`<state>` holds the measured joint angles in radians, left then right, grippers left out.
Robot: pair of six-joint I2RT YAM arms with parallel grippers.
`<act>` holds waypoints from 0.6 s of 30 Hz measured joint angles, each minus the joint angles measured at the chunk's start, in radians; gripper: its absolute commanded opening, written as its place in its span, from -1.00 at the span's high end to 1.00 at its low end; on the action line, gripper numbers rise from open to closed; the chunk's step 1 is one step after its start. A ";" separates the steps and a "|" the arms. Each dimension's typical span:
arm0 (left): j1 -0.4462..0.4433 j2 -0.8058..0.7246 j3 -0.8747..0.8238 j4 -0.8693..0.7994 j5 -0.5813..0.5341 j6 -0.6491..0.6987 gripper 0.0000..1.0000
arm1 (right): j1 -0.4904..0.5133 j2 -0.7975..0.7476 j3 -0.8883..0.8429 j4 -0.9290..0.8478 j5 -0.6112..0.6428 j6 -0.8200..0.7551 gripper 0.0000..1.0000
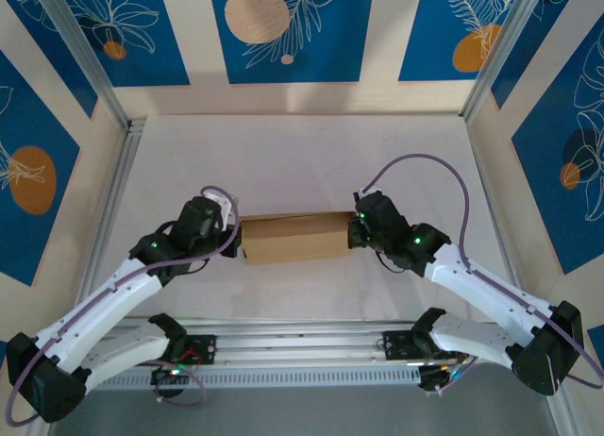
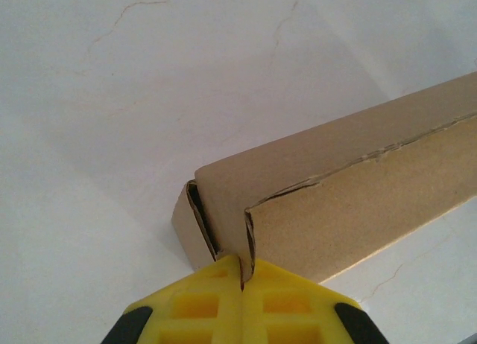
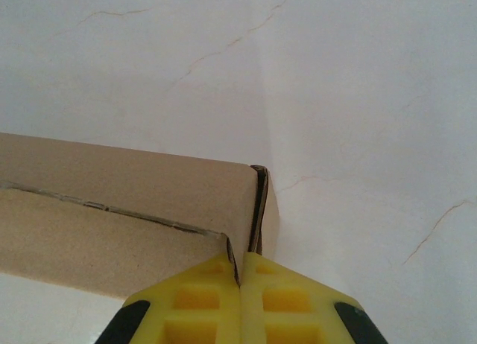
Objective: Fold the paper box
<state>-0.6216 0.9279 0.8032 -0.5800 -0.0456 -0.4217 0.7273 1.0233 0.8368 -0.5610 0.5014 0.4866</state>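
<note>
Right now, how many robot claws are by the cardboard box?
2. The left gripper is shut at the left end of the paper box; the right gripper is shut at its right end.

Plain brown paper box (image 1: 293,238), yellow left tool (image 2: 241,268) and right tool (image 3: 240,275), white table (image 1: 283,162), blue wall panels (image 1: 326,40) with orange discs

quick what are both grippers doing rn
left gripper: closed, tips at one end of the paper box, grip unclear
right gripper: closed, tips at the other end, grip unclear
</note>
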 measured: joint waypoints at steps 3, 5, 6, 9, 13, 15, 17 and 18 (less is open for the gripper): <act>0.000 -0.003 -0.008 0.015 -0.003 -0.017 1.00 | 0.000 -0.002 0.000 -0.001 -0.001 0.005 1.00; 0.000 -0.004 -0.014 0.021 -0.007 -0.019 1.00 | 0.000 -0.006 -0.002 -0.003 -0.005 0.005 0.91; 0.000 -0.004 -0.016 0.023 -0.007 -0.019 1.00 | 0.000 -0.008 -0.002 -0.004 -0.010 0.005 0.84; 0.000 -0.004 -0.017 0.026 -0.010 -0.022 1.00 | -0.002 -0.018 -0.002 -0.016 -0.036 0.005 0.54; 0.000 -0.002 -0.016 0.026 -0.016 -0.021 1.00 | -0.003 -0.041 -0.002 -0.038 -0.096 -0.011 0.25; 0.000 0.005 -0.010 0.021 -0.020 -0.014 1.00 | -0.008 -0.057 -0.002 -0.053 -0.124 -0.021 0.15; 0.000 0.016 -0.001 0.018 -0.027 -0.010 1.00 | -0.018 -0.074 -0.002 -0.061 -0.151 -0.035 0.06; 0.000 0.020 0.004 0.016 -0.031 -0.005 1.00 | -0.023 -0.081 -0.002 -0.062 -0.164 -0.039 0.01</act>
<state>-0.6216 0.9482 0.8070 -0.5644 -0.0769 -0.4271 0.7048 0.9424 0.8352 -0.6231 0.3378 0.4477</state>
